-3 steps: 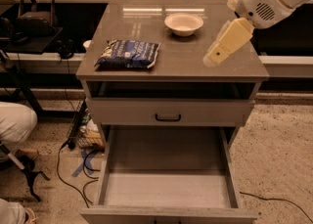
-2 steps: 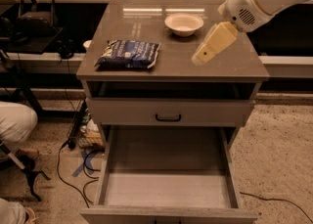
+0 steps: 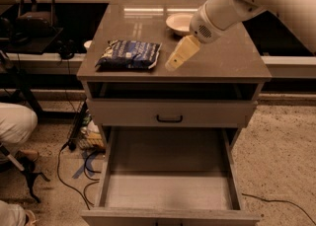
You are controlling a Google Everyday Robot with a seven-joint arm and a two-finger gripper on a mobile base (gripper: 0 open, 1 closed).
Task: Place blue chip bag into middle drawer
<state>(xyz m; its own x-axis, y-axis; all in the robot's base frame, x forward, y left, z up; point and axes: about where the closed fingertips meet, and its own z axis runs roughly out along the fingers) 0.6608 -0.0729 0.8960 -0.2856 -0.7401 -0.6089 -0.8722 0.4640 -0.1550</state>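
Observation:
The blue chip bag [image 3: 129,54] lies flat on the cabinet top [image 3: 227,57], at its left side. My gripper [image 3: 174,62] hangs over the middle of the top, just right of the bag and apart from it, with its cream fingers pointing down-left. The middle drawer [image 3: 168,180] is pulled wide out below, its pale floor bare. It holds nothing.
A white bowl [image 3: 179,22] stands at the back of the top, behind my arm. The drawer front with the black loop handle [image 3: 169,118] is shut above the open drawer. Cables [image 3: 79,170] lie on the floor at left, beside a person's leg [image 3: 15,121].
My gripper has moved left across the cabinet top, from the right side toward the chip bag. The bag, bowl and drawer have not moved.

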